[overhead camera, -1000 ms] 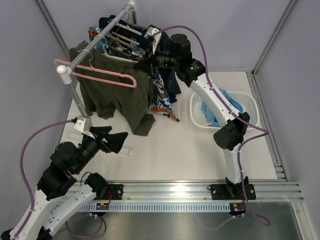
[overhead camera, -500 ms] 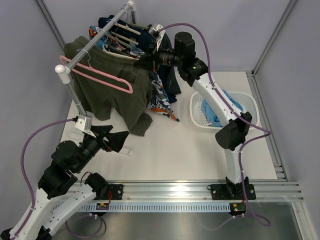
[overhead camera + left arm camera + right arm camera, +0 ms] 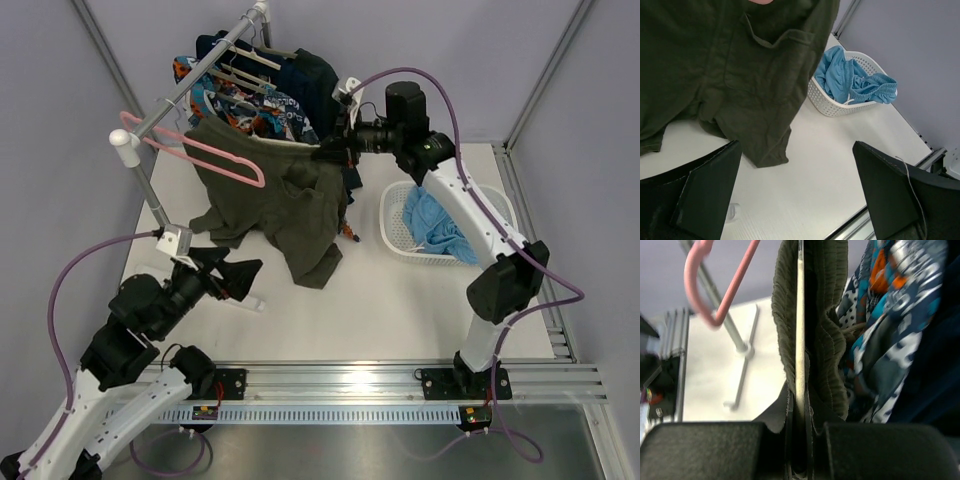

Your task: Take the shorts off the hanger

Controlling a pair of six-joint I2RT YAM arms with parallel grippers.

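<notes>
The right pincer [image 3: 322, 153] is clamped on the waistband of the shorts [image 3: 295, 215], which stretch leftward from it to the hanger [image 3: 215, 160] (partly draped there). The left pincer [image 3: 238, 266] gapes, low beneath the shorts.

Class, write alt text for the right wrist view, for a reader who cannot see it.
The right pincer is clamped on the waistband of dark olive fabric shorts, a pink plastic hanger at left, blue patterned clothes at right.

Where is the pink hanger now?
Top view, upper left: the pink hanger hangs on the rack rail, beside the olive shorts gripped by the right end effector.
</notes>
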